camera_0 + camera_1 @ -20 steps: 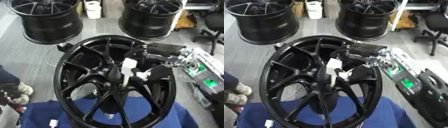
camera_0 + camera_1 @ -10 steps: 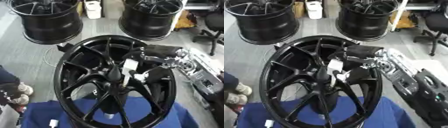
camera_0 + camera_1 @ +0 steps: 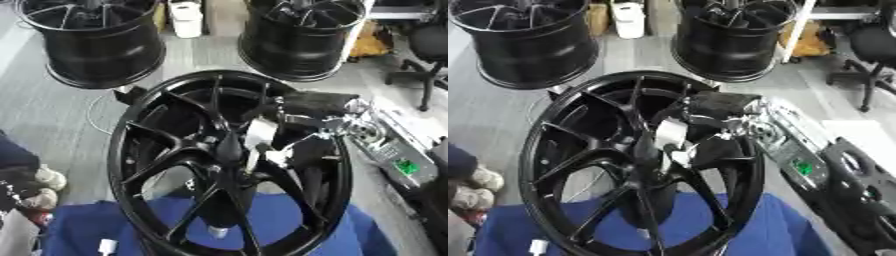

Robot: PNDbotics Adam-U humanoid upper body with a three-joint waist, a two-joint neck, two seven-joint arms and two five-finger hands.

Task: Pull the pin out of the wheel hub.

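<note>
I've brought my right robot hand (image 3: 302, 132) closer over the wheel hub (image 3: 229, 150) since a second ago; its fingers now curl around the pale pin (image 3: 260, 134) at the centre. It looks light and rigid, best pinched near its exposed top.

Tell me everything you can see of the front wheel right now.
The wheel is glossy black, seemingly metal, with thin spokes running from a central hub to a deep rim. It stands tilted on a blue cloth, near the lower middle of the view. The right hand reaches in from the right across the spokes to the hub, where pale pieces show; I cannot tell which is the pin.
</note>
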